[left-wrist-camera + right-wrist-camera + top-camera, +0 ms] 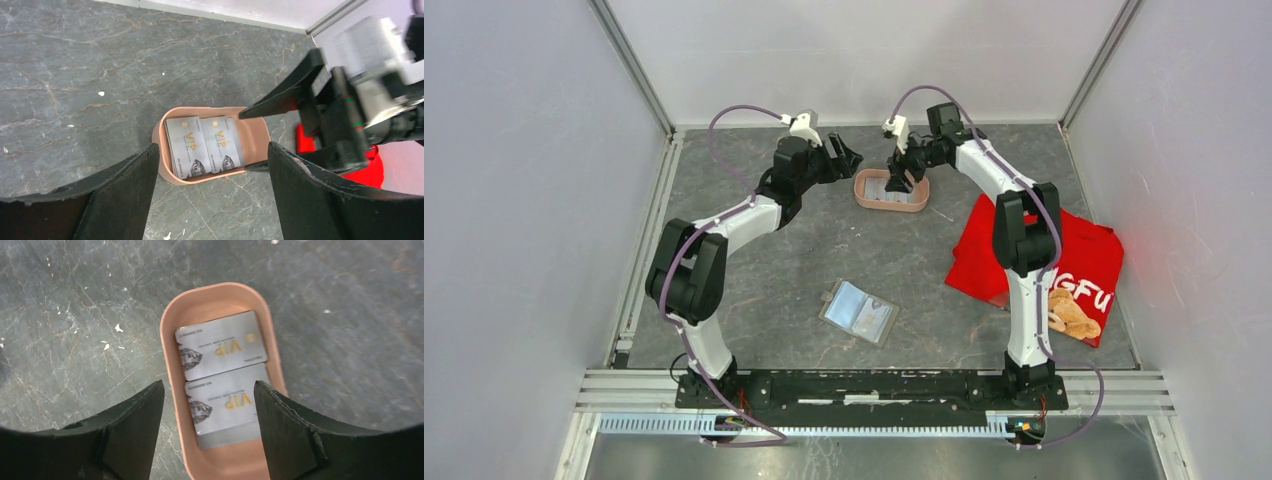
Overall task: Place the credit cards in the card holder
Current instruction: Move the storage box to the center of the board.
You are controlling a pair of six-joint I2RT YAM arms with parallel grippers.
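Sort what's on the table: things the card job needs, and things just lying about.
For the job:
credit cards, in two piles side by side
card holder, mid-table, nearer the arm bases

Just lying about:
pink tray, which only holds the cards
red T-shirt, spread at the right side

The cards (222, 345) are silvery-grey with gold VIP lettering and a dark emblem; the tray (167, 330) is salmon-pink. The table (824, 250) is dark grey with pale marbled veins. Near its right edge the shirt (1089, 245) is red with white letters.
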